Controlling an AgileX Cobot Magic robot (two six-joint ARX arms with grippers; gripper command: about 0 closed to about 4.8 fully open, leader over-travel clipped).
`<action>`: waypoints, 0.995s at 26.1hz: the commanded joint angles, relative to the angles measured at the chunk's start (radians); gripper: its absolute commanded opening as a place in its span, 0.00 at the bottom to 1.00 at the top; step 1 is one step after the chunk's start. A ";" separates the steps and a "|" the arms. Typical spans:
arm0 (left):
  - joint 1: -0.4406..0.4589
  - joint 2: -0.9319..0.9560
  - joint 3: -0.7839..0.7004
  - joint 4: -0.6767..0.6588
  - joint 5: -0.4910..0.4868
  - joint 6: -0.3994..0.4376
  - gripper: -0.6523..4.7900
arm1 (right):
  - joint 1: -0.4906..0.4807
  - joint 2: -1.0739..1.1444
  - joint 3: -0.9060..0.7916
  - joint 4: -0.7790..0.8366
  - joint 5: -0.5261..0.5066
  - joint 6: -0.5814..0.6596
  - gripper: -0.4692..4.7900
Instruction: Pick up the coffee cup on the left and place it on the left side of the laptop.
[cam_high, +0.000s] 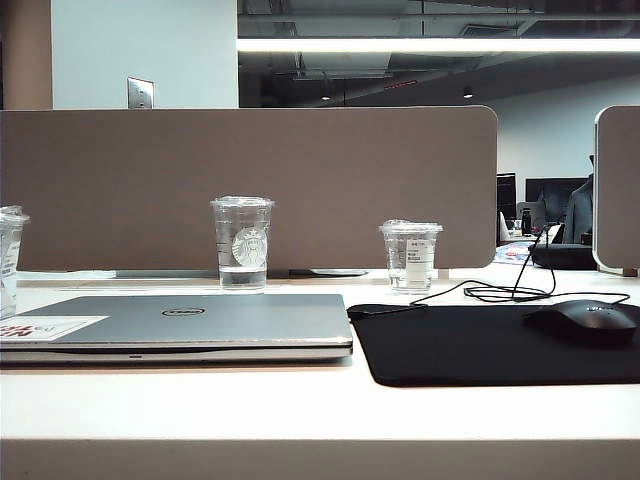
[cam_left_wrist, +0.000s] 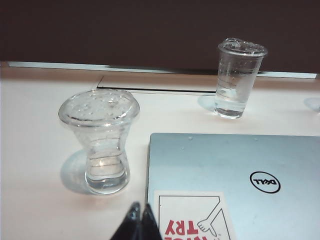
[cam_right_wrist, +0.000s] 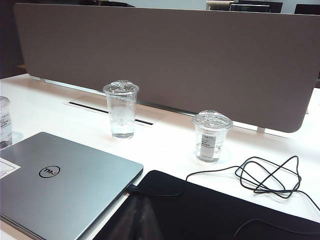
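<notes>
Pressed together, my left pincer (cam_left_wrist: 140, 216) hangs empty near the coffee cup (cam_left_wrist: 102, 142), which stands just left of the laptop (cam_left_wrist: 235, 180); my right pincer is shut and empty.

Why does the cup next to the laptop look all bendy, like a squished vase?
In the left wrist view the coffee cup pinches in at the middle because the cup itself is squeezed in; the shut left tool is a dark blur at the frame edge. In the exterior view the same cup is cut off at the frame edge beside the laptop.
</notes>
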 joint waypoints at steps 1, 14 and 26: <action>0.000 0.000 -0.002 0.055 0.039 -0.005 0.11 | 0.000 0.001 0.006 0.018 0.003 -0.002 0.09; 0.004 -0.025 -0.021 0.090 0.049 -0.003 0.11 | 0.000 0.001 0.006 0.018 0.003 -0.002 0.09; 0.014 -0.027 -0.103 0.147 0.076 0.010 0.11 | -0.001 -0.011 0.005 0.014 0.003 -0.002 0.09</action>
